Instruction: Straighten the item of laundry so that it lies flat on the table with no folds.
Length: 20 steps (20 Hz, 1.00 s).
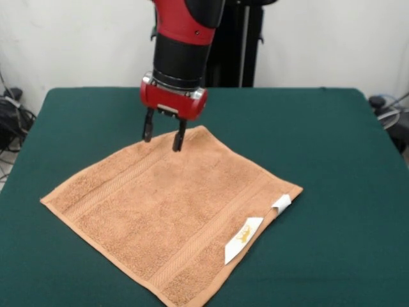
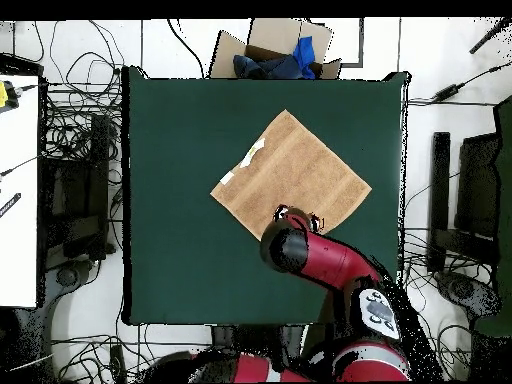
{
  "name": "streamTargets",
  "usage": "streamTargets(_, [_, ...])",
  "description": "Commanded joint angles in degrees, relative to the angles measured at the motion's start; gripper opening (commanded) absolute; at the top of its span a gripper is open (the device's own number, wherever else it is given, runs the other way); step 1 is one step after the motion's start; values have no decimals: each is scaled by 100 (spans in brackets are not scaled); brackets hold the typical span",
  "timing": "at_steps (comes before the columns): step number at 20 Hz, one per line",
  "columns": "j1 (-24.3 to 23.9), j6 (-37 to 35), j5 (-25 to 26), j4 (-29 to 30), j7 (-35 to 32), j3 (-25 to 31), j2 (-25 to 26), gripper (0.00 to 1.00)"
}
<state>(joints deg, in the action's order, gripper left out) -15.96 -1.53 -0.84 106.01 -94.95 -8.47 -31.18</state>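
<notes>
**Towel Handling and Condition**

At the lower centre of the front view, the towel lies spread on the green table, turned like a diamond. Two white tags sit on its lower-right edge. Woven border bands run along two opposite sides. The peach-orange terry appears light, soft and limp; it will likely drag and bunch rather than slide. Grip at a corner or edge. No folds are visible. Farther up, the gripper hangs above the far corner, fingers parted, holding nothing.
</notes>
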Motion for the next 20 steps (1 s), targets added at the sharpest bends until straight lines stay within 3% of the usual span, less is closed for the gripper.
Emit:
streamTargets(1, [345, -114, -354, -75, -1245, 100, 342, 100])
streamTargets(12, [600, 522, -215, 610, -1465, -147, 295, 100])
streamTargets(20, [417, 811, -109, 979, -1438, 13, 233, 100])
